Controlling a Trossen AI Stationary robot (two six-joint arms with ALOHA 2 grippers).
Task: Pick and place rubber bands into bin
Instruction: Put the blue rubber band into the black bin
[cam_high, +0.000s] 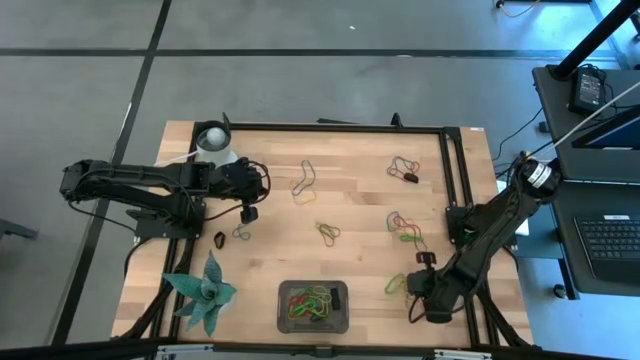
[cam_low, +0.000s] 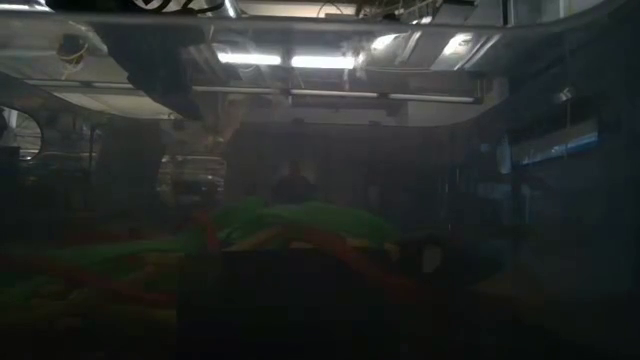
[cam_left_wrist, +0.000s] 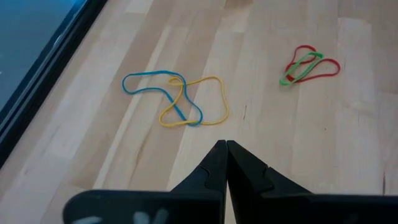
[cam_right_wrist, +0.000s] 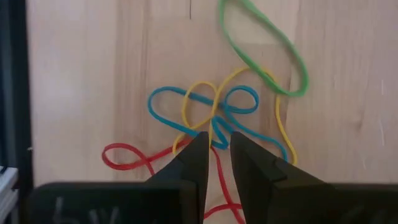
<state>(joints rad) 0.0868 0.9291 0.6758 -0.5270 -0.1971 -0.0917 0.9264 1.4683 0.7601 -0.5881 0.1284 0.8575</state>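
The bin (cam_high: 315, 306) is a dark grey tray near the table's near edge and holds several green, red and yellow rubber bands. Loose rubber bands lie flat on the wood in small heaps (cam_high: 303, 182) (cam_high: 404, 169) (cam_high: 405, 230) (cam_high: 327, 233). My left gripper (cam_left_wrist: 225, 147) is shut and stands above the bare wood at the table's left, short of a blue and yellow pair (cam_left_wrist: 177, 99). My right gripper (cam_right_wrist: 219, 142) is open by a narrow gap over a tangle of blue, yellow, red and green bands (cam_right_wrist: 214, 112) near the right near corner (cam_high: 396, 285). A blue strand runs between its fingertips.
A white round cup (cam_high: 212, 138) stands at the far left corner and a teal spiky plant (cam_high: 203, 291) at the near left corner. Black frame rails (cam_high: 452, 170) run along the table's far and right sides. A red and green pair (cam_left_wrist: 308, 65) lies beyond the left gripper.
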